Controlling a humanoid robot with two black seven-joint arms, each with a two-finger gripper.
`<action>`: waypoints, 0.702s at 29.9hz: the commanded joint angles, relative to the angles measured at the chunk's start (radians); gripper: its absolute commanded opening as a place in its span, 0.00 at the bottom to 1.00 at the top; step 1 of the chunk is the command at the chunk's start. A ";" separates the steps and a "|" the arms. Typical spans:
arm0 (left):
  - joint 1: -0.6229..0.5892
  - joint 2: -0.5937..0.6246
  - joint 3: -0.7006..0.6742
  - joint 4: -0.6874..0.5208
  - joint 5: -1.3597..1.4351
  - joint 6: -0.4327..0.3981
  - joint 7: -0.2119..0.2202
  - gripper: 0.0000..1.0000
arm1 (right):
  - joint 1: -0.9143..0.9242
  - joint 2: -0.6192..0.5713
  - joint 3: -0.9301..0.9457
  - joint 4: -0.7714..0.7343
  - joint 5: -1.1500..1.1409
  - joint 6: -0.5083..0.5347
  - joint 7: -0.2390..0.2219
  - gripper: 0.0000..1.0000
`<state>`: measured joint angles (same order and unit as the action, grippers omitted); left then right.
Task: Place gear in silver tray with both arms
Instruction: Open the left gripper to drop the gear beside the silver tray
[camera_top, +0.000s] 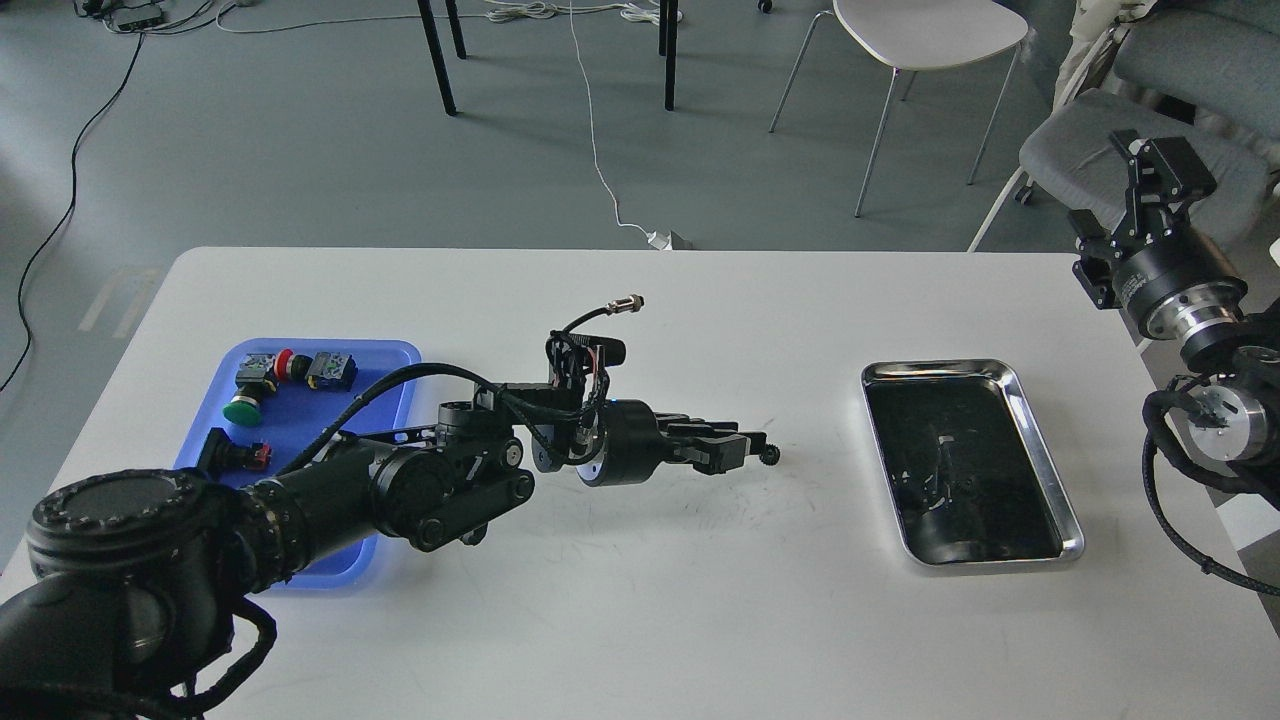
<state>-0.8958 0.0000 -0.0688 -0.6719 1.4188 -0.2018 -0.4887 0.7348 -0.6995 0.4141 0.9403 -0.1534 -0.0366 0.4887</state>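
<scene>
Left gripper (745, 452) is half open and empty beside a small gear (770, 455) on the counter (640, 600), well short of the silver tray (1040, 455). Right gripper (1165, 165) hangs raised beside the counter, fingers apart, empty. Risk: the pinch looks marginal, so the gear may slip during transfer.

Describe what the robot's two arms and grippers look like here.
Both arms are black with jointed cylindrical segments. The left arm carries braided black cables looping over it, one ending in a loose silver connector; its left gripper has two black fingers. The right arm shows silver ring joints, a white-printed label and a black cable; the right gripper is black, boxy and two-fingered.
</scene>
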 joint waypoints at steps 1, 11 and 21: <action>-0.003 0.000 -0.011 0.000 -0.032 -0.001 0.000 0.51 | 0.000 -0.002 -0.001 0.000 0.000 0.001 0.000 0.94; -0.035 0.000 -0.031 0.000 -0.199 0.004 0.000 0.61 | 0.034 -0.009 -0.041 0.009 -0.136 0.012 0.000 0.94; -0.051 0.000 -0.169 0.000 -0.247 0.004 0.000 0.66 | 0.199 -0.011 -0.306 0.020 -0.137 0.012 -0.094 0.94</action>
<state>-0.9418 0.0001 -0.2152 -0.6719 1.1764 -0.1982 -0.4887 0.8704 -0.7094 0.2156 0.9534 -0.2912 -0.0245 0.4219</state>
